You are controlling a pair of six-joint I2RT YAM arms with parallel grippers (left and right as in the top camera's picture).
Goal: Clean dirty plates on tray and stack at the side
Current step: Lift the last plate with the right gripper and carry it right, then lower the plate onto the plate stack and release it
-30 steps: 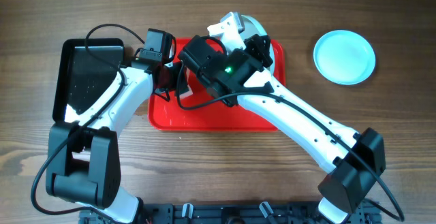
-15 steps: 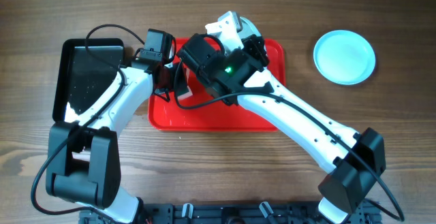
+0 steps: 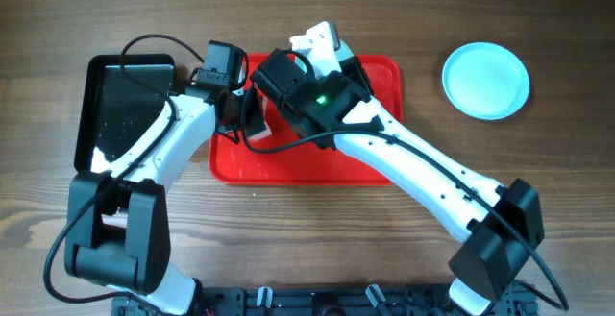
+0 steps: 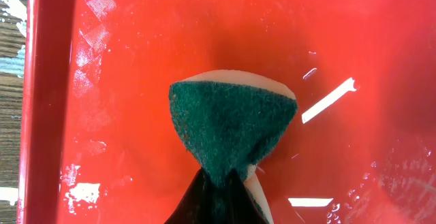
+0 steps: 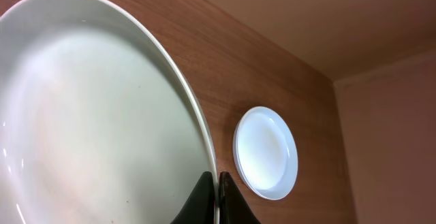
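far left is the black tray (image 3: 120,105). next to it the left gripper (image 4: 218,183) pinches a green sponge (image 4: 231,125) over the floor of the red tray (image 3: 259,162), near its left rim. to the right, the right gripper (image 5: 218,186) pinches the rim of the held plate (image 5: 95,108), tipped up on its edge. i think the right arm should set its plate on the second plate. far right, well apart, the second plate (image 3: 485,79) lies flat on the table (image 3: 562,143), with room around.

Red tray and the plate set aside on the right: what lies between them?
Nothing; in the overhead view, only bare wooden table separates the red tray from the set-aside plate.
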